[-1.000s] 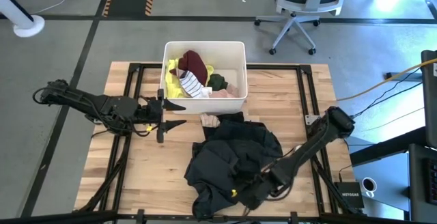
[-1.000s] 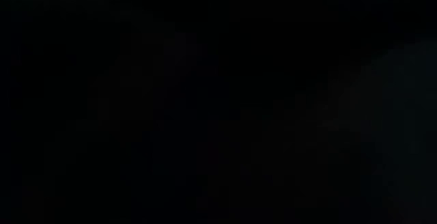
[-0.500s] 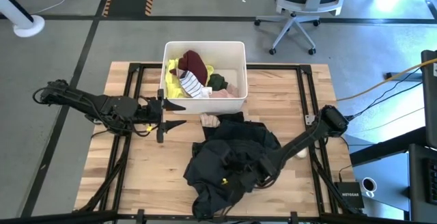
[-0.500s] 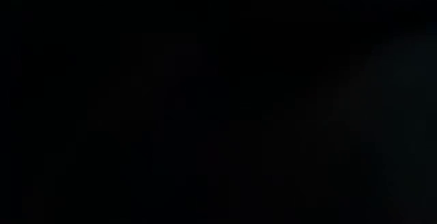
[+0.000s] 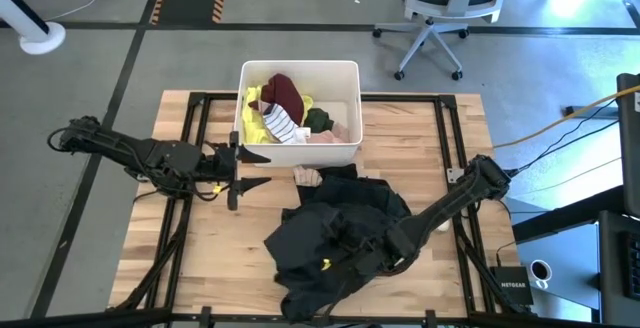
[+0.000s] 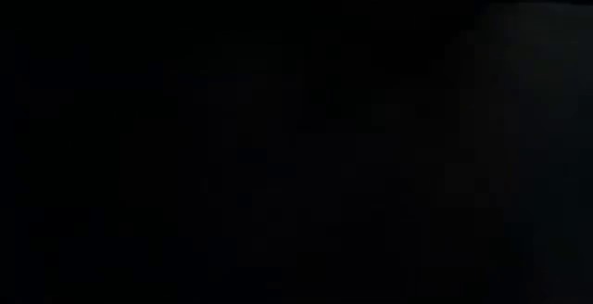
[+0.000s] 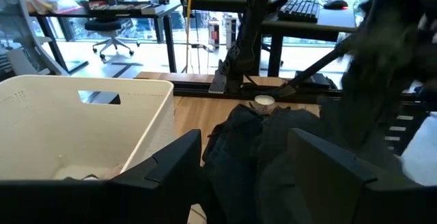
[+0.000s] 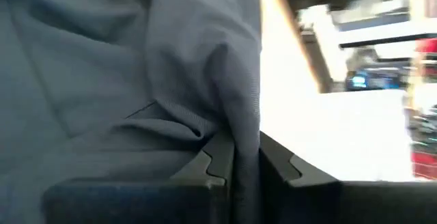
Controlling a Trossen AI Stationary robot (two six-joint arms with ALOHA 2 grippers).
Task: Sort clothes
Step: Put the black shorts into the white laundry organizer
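Observation:
A pile of large dark clothes [image 5: 340, 233] lies on the wooden table's near middle. My right gripper [image 5: 375, 258] is raised well above the table, shut on dark cloth [image 8: 136, 80]. A small pale pink piece [image 5: 305, 176] lies at the pile's far edge. The white bin [image 5: 350, 73] at the far middle holds maroon, neon yellow, striped and dark green clothes [image 5: 285, 108]. My left gripper [image 5: 262, 167] hovers open beside the bin's near left corner, with nothing between its fingers [image 7: 171, 162]. The low view is dark. My right gripper pinches a raised fold of the dark garment [image 8: 239, 115] between its two fingers [image 8: 212, 162]. The fold stands up out of the gap between them, with the rest of the cloth lying slack around it. In the high view the cloth hides the fingertips.
Black frame rails [image 5: 200, 118] run around the tabletop. A small white round thing [image 7: 263, 102] sits on the table to the right of the dark pile. Bare wood [image 5: 210, 248] shows at the near left. An office chair [image 5: 440, 8] stands on the floor past the far edge.
My right gripper has risen a little and moved toward the table's far edge. The pile's left edge has bulged out toward the left, while its far part by the pink piece has stayed put.

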